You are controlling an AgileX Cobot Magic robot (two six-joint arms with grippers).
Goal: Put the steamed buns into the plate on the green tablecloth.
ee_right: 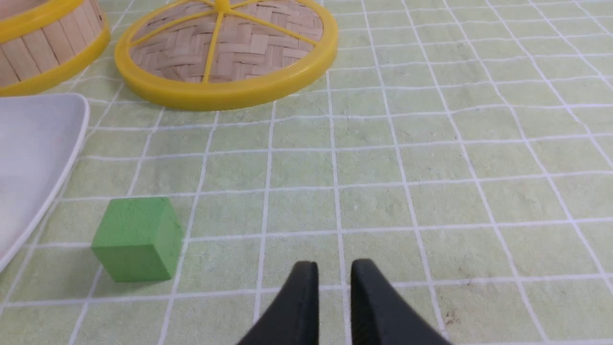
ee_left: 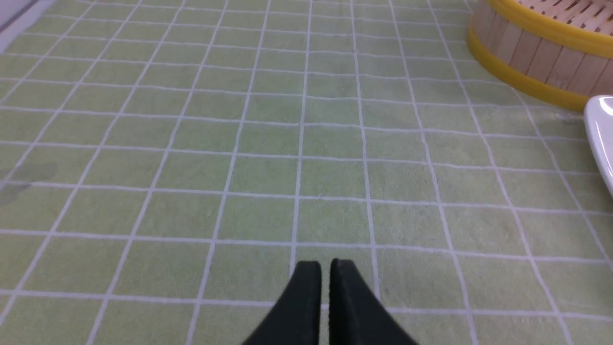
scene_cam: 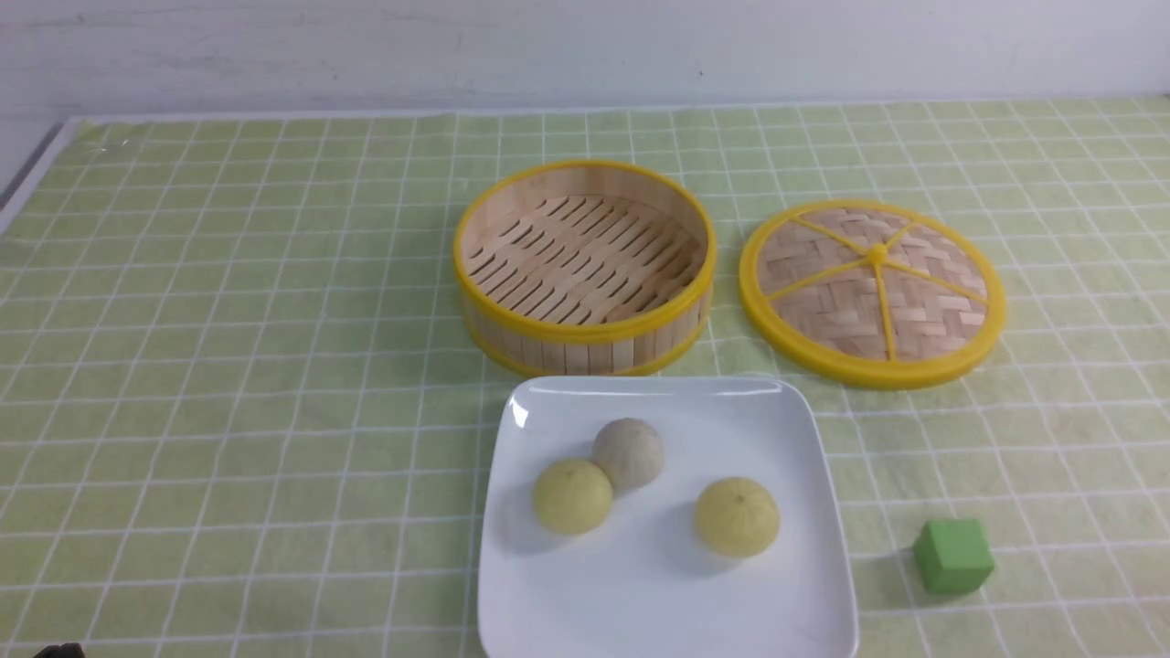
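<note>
Hovering low over the green tablecloth [scene_cam: 228, 366], the left claw [ee_left: 325, 268] shows only a thin slit and holds nothing. The right claw [ee_right: 334, 270] is a little apart, empty too, near the green cube [ee_right: 136, 238]. Three buns [scene_cam: 628, 451] sit on the plate [scene_cam: 804, 585] by the steamer [scene_cam: 585, 265]. I think both claws should stay clear.
</note>
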